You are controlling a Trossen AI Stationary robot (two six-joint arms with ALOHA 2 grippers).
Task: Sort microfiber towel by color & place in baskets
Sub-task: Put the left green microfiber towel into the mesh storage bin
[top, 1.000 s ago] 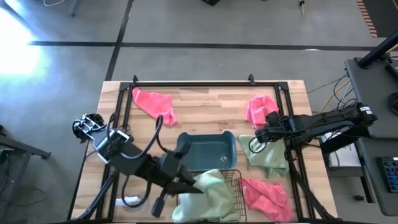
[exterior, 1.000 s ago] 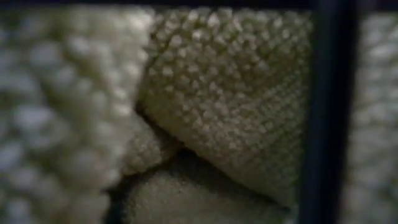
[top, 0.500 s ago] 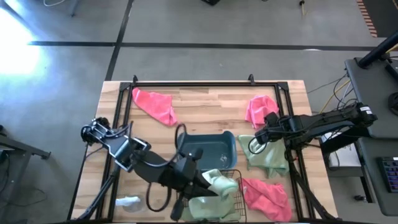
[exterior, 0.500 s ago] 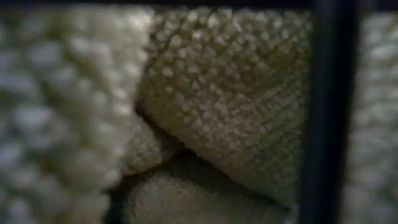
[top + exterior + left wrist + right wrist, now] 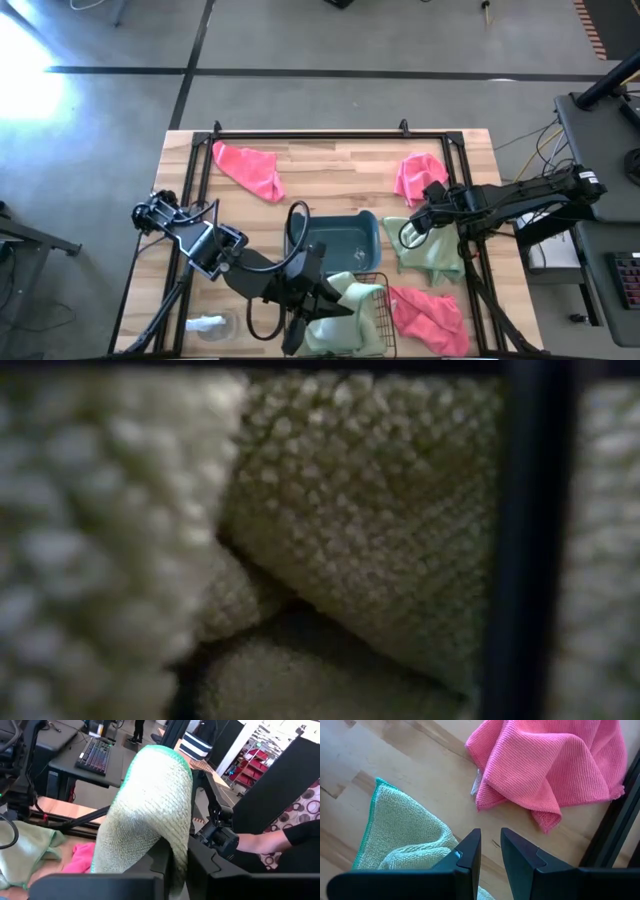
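High view: left gripper sits over the black wire basket at the tabletop's near edge, jaws pinched on a green towel that drapes into the basket – held there, I judge, to drop green with green. Left wrist view confirms cloth caught between the jaws. Blue-grey bin, just behind the basket, looks empty, presumably meant for pink. Right gripper hovers near the right edge above a second green towel, jaws narrow and holding nothing – waiting. Pink towels lie at far left, far right and near right.
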